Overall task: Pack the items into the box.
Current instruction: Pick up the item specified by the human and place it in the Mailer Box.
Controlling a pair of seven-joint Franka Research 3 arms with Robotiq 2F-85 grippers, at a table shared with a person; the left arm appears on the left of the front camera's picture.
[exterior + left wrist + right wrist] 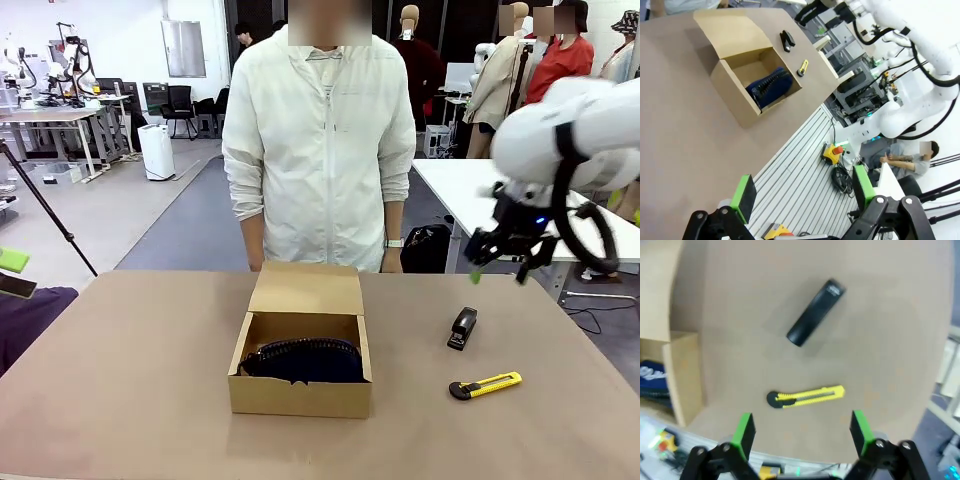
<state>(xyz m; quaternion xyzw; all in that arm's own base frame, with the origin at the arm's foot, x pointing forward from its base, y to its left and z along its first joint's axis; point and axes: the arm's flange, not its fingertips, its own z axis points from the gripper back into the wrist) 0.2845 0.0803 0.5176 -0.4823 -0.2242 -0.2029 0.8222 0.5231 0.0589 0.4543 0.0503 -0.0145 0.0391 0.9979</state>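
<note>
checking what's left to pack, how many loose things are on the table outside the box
2: the black stapler right of the box, and the yellow utility knife beside it, nearer the robot. None looks hidden.

Bright, even indoor light; right wrist view blurred, edges warped.

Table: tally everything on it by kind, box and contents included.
box: 1
navy bundle, inside the box: 1
stapler: 1
utility knife: 1
Total: 4
</note>
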